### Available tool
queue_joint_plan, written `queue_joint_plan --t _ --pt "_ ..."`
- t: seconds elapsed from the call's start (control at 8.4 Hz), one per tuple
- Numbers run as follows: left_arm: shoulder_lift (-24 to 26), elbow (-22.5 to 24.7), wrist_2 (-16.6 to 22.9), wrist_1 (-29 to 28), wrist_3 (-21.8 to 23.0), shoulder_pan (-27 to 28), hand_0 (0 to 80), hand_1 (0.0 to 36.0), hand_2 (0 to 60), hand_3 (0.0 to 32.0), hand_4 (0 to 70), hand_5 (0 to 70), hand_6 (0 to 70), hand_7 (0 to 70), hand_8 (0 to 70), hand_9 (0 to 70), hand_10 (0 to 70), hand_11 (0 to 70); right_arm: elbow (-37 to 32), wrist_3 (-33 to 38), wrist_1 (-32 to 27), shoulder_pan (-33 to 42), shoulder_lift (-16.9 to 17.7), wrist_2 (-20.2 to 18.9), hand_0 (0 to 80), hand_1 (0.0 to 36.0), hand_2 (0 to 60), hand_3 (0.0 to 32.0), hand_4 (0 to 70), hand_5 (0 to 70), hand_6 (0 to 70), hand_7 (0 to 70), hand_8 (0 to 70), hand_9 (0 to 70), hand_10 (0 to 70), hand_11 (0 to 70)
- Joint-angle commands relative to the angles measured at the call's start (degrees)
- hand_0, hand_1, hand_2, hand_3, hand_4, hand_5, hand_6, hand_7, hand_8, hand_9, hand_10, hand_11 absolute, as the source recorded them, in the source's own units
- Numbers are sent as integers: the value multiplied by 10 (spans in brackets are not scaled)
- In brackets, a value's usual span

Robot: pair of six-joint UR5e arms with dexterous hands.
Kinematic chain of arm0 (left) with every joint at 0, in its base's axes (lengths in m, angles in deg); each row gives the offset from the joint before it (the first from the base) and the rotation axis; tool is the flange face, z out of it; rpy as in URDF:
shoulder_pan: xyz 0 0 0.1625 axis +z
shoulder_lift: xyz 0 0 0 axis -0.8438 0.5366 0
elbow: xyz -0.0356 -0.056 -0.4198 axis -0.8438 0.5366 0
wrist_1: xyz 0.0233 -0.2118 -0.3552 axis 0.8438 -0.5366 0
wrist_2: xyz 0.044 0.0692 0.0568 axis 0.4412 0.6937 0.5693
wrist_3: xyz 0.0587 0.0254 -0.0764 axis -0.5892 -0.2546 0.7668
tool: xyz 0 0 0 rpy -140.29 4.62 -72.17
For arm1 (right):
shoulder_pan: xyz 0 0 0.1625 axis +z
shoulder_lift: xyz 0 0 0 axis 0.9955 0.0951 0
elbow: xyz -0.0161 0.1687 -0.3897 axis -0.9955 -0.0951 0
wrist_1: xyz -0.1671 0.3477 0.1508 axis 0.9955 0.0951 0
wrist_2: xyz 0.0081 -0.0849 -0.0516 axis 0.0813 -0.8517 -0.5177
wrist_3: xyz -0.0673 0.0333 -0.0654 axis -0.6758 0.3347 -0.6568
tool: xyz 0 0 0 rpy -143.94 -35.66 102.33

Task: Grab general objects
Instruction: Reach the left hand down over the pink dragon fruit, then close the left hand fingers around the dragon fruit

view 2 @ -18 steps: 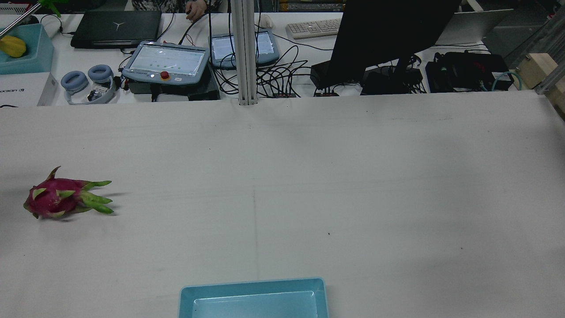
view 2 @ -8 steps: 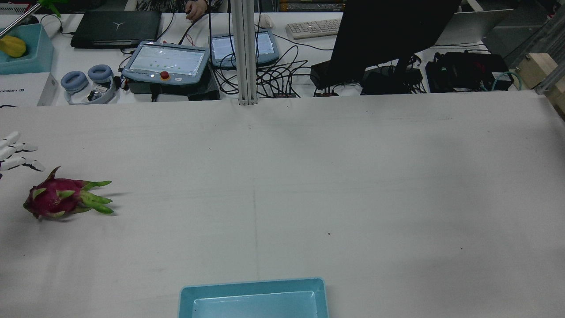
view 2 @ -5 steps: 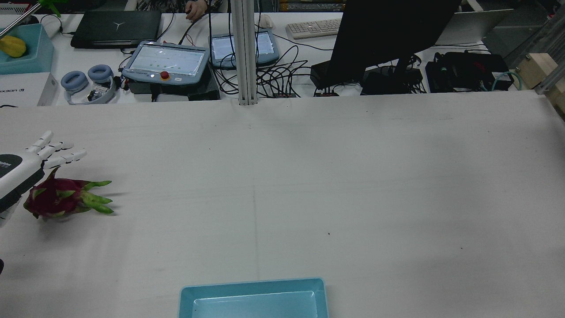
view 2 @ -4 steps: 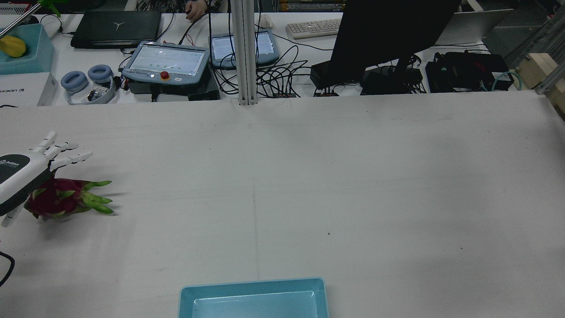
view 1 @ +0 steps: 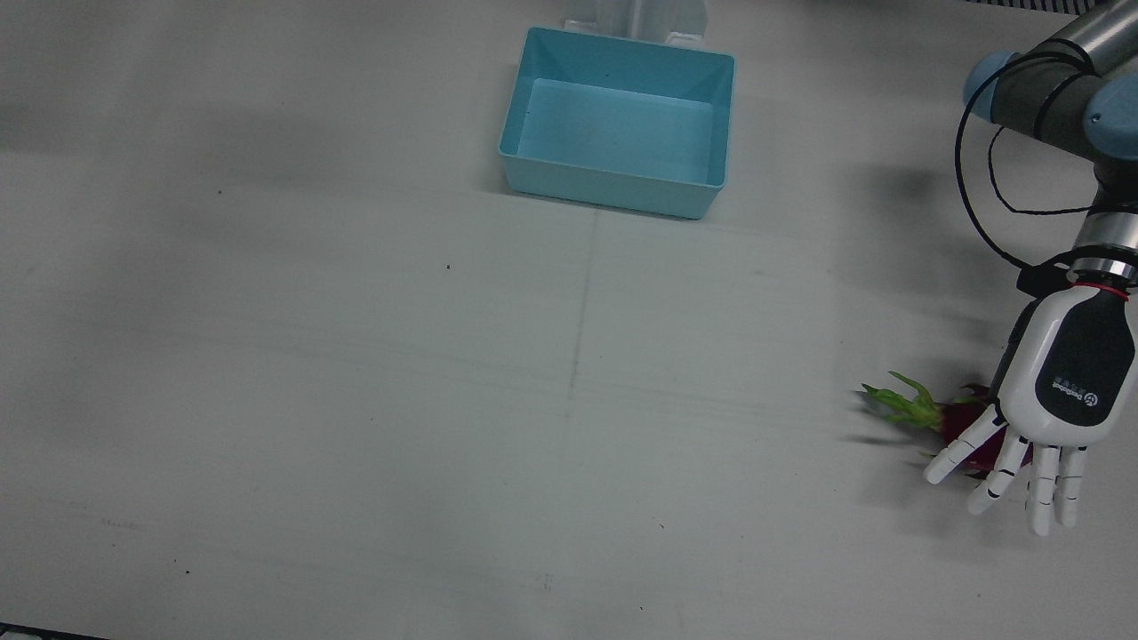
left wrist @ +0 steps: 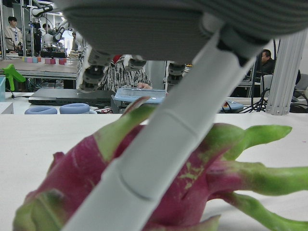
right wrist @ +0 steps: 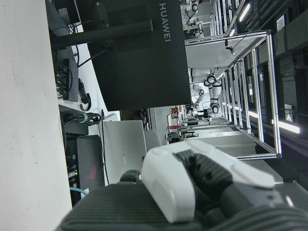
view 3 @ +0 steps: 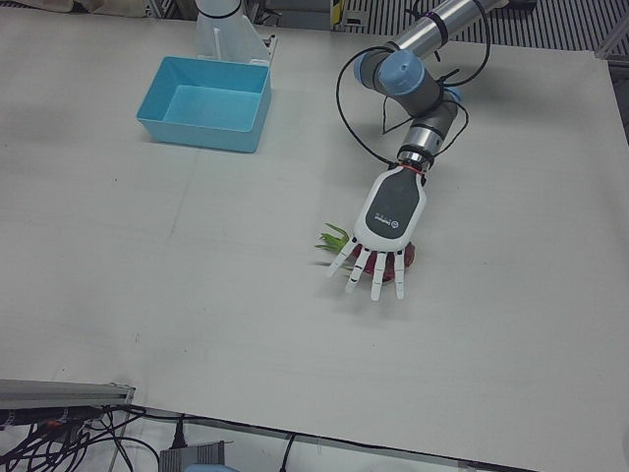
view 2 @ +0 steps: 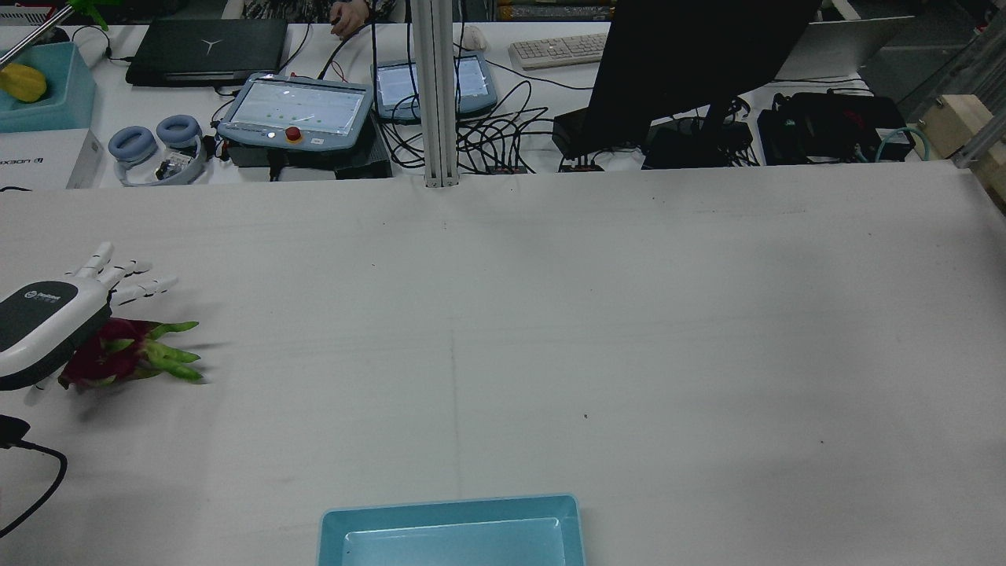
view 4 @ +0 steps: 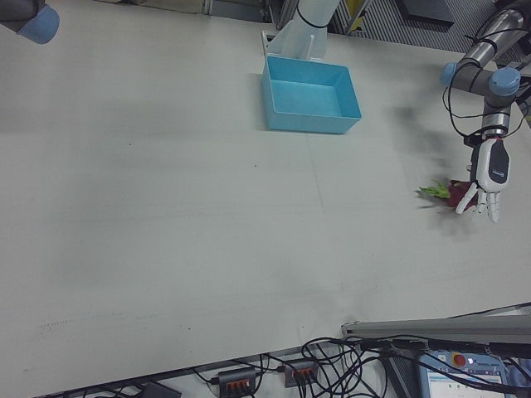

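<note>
A magenta dragon fruit (view 2: 118,355) with green leaf tips lies on the white table on the robot's left side. It also shows in the front view (view 1: 958,421), the left-front view (view 3: 337,238) and the right-front view (view 4: 440,191). My left hand (view 1: 1058,391) hovers just above it, palm down, fingers spread and open; it covers a small part of the fruit in the rear view (view 2: 45,324) and most of it in the left-front view (view 3: 385,220). In the left hand view the fruit (left wrist: 192,183) fills the frame under a finger (left wrist: 159,139). Only part of my right hand (right wrist: 192,180) shows.
A light blue bin (view 1: 613,191) stands on the robot's side at the table's middle, also in the rear view (view 2: 452,507). Beyond the far edge are a post (view 2: 436,94), a monitor (view 2: 692,63), teach pendants and cables.
My left hand came in from the left edge of the rear view and moved forward over the dragon fruit. The fruit has not moved.
</note>
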Motion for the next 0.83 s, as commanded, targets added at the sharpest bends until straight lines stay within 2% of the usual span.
queue_joint_plan --t 0.0,0.24,0.36,0.6,0.71 --pt "0 -25 -1 -7 -1 1 800 360 600 214 0 106 0 203 0 26 0 0 0 0 0 0 0 0 0 0 0 0 0 0 0 0 0 0 0 0" --pt "2 -44 -2 -23 -2 3 800 360 600 198 0 197 0 230 0 32 0 0 0 0 0 0 0 0 0 0 0 0 0 0 0 0 0 0 0 0" --pt "2 -49 -2 -28 -3 8 800 360 600 178 0 261 0 252 0 36 0 0 0 0 0 0 0 0 0 0 0 0 0 0 0 0 0 0 0 0" --pt "1 -54 -20 -27 -2 28 800 360 600 168 0 274 0 238 0 33 0 0 0 0 0 0 0 0 0 0 0 0 0 0 0 0 0 0 0 0" --pt "2 -57 -20 -27 -2 28 800 360 600 152 0 322 0 252 0 36 0 0 0 0 0 0 0 0 0 0 0 0 0 0 0 0 0 0 0 0"
